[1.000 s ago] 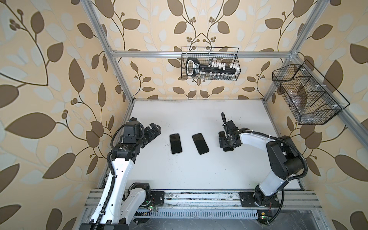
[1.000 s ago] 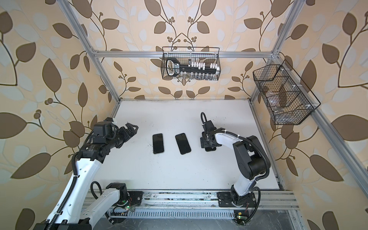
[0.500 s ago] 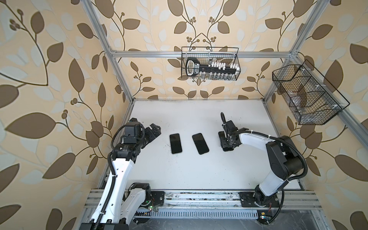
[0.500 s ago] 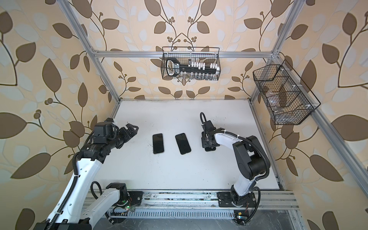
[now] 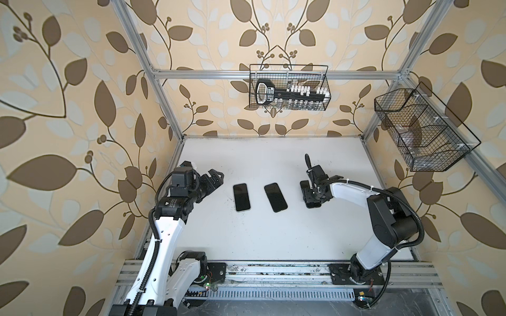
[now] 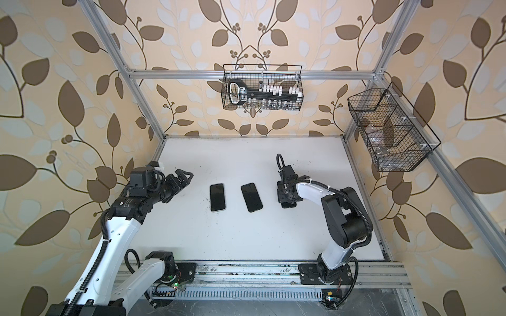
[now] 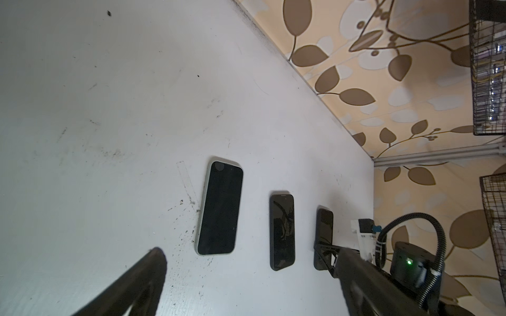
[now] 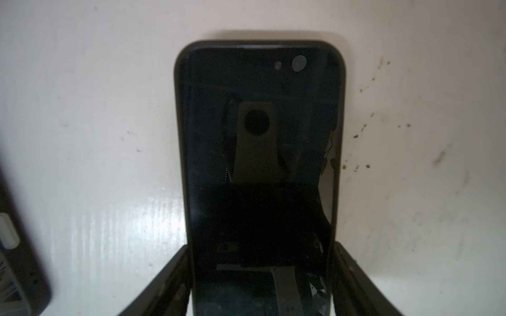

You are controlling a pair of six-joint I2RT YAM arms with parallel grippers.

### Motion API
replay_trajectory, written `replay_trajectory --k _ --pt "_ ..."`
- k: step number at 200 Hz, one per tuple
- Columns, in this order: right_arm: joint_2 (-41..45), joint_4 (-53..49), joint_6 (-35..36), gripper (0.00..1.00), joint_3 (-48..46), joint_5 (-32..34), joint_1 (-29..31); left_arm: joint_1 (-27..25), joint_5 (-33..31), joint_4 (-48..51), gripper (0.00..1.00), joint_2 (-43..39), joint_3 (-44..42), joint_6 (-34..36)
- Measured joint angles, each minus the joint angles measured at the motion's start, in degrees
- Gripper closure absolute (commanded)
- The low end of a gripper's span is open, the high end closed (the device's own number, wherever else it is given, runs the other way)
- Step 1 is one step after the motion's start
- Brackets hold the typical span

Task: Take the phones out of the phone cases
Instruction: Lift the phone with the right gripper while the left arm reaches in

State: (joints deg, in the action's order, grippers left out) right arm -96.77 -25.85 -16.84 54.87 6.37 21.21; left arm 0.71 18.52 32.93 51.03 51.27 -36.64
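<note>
Right claw was clenched on the cased phone, fingers against both long edges near the middle. The phone lay flat on the surface, inside its dark case. Left claw was spread wide with nothing in it, hovering beside the pale-cased phone and well apart from the grip. The middle phone lay between.

Likely trouble:
- The fingers pressed on the case rim, not the handset, so a lift would probably bring case and phone up together.
- Nothing pinned the case down. The left claw would have to reach past two other phones to help and could nudge them.
- The grip sat near the middle, but either end could sag or swing.
- The glossy case could slide out of the fingers.
</note>
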Motion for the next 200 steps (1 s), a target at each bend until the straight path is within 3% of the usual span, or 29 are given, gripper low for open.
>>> replay_trajectory --k 73,142,200 --pt "3.2 -0.3 0.0 0.38 0.0 -3.0 0.0 -1.5 11.6 -9.9 0.03 5.1 -4.3 -3.1" --pt "4.8 -3.2 0.4 0.39 0.8 -5.7 3.7 -16.6 13.0 -25.2 0.04 18.0 -6.3 -5.8" --pt "8.9 -4.6 -0.1 0.39 4.3 -9.6 7.7 -24.9 11.7 -33.7 0.13 28.0 -5.4 -7.8"
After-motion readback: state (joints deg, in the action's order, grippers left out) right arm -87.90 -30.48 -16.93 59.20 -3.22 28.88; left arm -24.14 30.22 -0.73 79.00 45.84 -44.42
